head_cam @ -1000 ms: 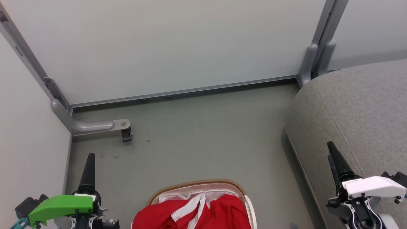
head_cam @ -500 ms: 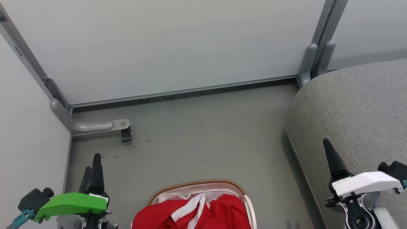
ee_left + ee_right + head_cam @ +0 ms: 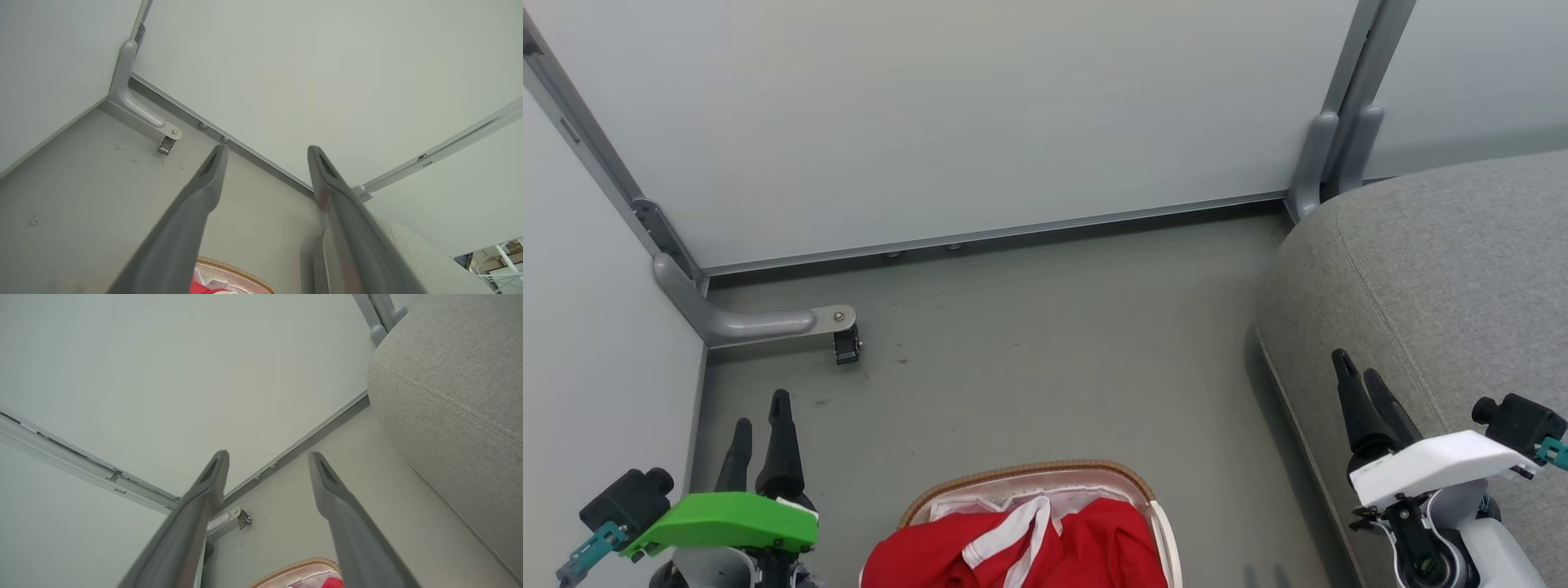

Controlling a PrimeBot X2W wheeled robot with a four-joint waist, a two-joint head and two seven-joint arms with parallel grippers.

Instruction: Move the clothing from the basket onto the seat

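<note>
The red clothing (image 3: 1045, 543) with white trim lies heaped in the basket (image 3: 1029, 475), an oval white one with a brown woven rim, at the bottom middle of the head view. Its rim also shows in the left wrist view (image 3: 235, 269) and the right wrist view (image 3: 294, 568). The grey seat (image 3: 1445, 269) fills the right side. My left gripper (image 3: 761, 416) hangs open to the left of the basket, above the floor. My right gripper (image 3: 1357, 367) is open in front of the seat's edge. Both are empty.
White partition panels (image 3: 947, 114) close off the back and the left. A grey metal foot with a small caster (image 3: 847, 347) juts onto the floor at the back left. Grey posts (image 3: 1327, 163) stand beside the seat's far corner.
Both wrists have rolled, so each gripper now shows two separate fingers where one showed before. The left gripper and the right gripper have otherwise stayed nearly in place. The clothing has not moved.
</note>
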